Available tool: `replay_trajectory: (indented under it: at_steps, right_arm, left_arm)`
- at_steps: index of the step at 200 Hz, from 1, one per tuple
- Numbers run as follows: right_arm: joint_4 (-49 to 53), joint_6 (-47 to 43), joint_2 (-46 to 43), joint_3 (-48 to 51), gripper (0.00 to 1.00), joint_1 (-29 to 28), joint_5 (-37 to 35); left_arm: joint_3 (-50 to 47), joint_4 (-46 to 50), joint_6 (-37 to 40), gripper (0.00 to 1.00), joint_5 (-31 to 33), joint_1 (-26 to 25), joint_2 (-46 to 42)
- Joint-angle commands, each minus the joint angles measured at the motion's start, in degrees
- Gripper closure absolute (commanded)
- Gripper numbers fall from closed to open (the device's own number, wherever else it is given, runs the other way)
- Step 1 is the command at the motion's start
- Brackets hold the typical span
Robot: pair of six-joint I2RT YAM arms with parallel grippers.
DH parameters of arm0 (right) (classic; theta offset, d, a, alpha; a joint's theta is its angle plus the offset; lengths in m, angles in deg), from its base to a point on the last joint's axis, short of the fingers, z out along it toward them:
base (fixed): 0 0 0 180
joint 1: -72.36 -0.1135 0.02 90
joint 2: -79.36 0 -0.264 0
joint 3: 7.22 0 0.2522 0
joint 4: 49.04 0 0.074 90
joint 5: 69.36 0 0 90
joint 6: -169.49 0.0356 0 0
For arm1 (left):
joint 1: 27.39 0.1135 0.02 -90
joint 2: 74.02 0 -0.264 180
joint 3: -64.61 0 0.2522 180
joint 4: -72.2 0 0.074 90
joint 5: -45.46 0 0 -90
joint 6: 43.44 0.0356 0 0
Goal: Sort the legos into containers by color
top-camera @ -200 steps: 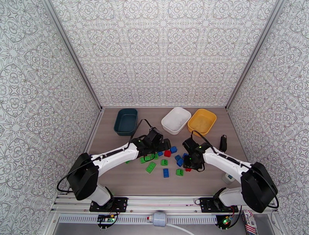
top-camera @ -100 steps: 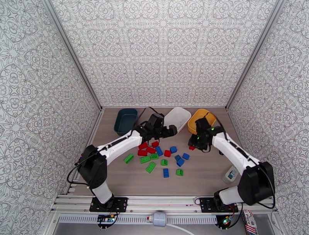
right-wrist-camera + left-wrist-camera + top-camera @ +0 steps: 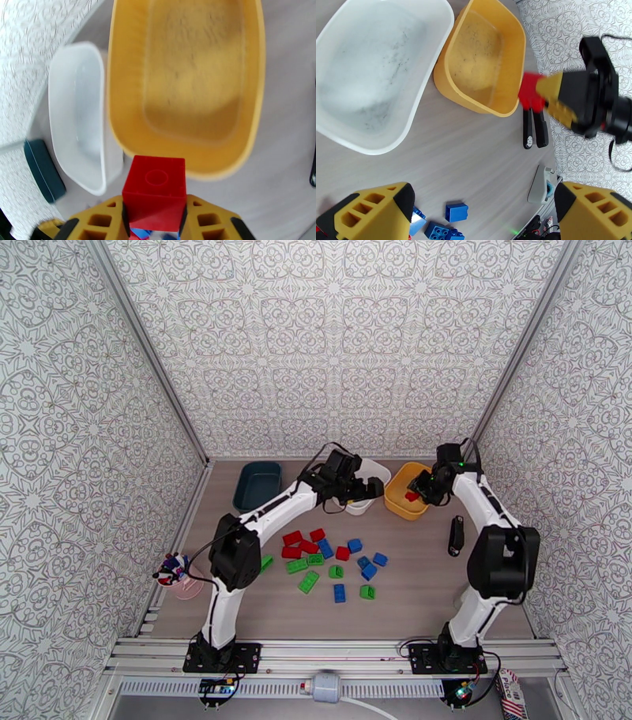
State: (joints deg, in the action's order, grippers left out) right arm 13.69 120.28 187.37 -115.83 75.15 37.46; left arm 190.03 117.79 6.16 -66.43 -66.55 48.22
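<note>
The small red studded plastic brick (image 3: pixel 155 193) is clamped between the yellow fingers of the right gripper (image 3: pixel 155 216). It hangs at the near short end of the shallow yellow plastic tub (image 3: pixel 114 118), about over the rim. The basin lies straight ahead of the fingers, and its long axis runs away from them, so a short push forward should bring the brick over the basin before release. The left gripper (image 3: pixel 482 213) hovers beside the yellow tub, on the side of the white plastic tub (image 3: pixel 339 130), with its jaws spread wide and empty. The right arm is the nearer one.
</note>
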Motion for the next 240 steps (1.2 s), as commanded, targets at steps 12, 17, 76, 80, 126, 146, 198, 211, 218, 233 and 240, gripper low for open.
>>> replay_trajectory:
  at_steps: [12, 17, 76, 80, 126, 146, 198, 211, 218, 233, 240]
  right_arm:
    - [2.74, 0.8, 4.87, -6.31, 0.71, 0.96, 0.07]
    - [3.17, 0.61, 5.28, -6.87, 0.67, 0.91, 0.06]
    - [4.5, -2.4, 3.44, -6.9, 0.4, 0.72, -0.29]
    - [4.55, -2.61, 3.06, -6.76, 0.4, 0.73, -0.37]
    - [5.81, -6.08, -3.85, -1.22, 0.41, -3.15, -2.21]
    - [6.52, -7.17, -6.89, 2.16, 0.42, -7.69, -3.46]
    - [5.75, -6.05, -9.9, 11.01, 0.41, -25.86, -6.13]
    - [4.83, -5.2, -9.42, 12.64, 0.41, -30.18, -5.8]
    - [4.53, -4.74, -9.11, 13.26, 0.41, -32.16, -5.87]
    - [4.12, -4.07, -7.94, 14.11, 0.4, -36.05, -6.35]
    - [4.11, -3.81, -7.16, 14.21, 0.4, -37.41, -6.59]
  left_arm:
    - [1.18, 6.32, 2.42, 0.01, 1.43, 0.99, -1.02]
    - [0.63, 6.69, 2.56, 0.01, 2.08, 1.21, -1.55]
    - [-10.35, 10.42, 2.35, 0.01, 12.58, 4.85, -10.84]
    - [-11.31, 10.48, 2.2, 0.01, 13.03, 5.05, -11.5]
    - [-20.59, 11.49, 1.43, 0.02, 16.85, 5.84, -17.63]
    - [-24.67, 11.68, 0.11, 0.02, 18.67, 6.04, -20.2]
    - [-37.7, 9.53, -7.3, 0.03, 22.57, 8.2, -29.12]
    - [-40.48, 9.25, -8.77, 0.03, 23.5, 8.35, -31.28]
    - [-41.86, 9.19, -9.58, 0.02, 23.94, 8.33, -32.42]
    - [-44.9, 8.95, -11.19, 0.03, 24.73, 8.19, -34.77]
    - [-46.37, 8.82, -12.03, 0.02, 25.07, 8.13, -36.01]
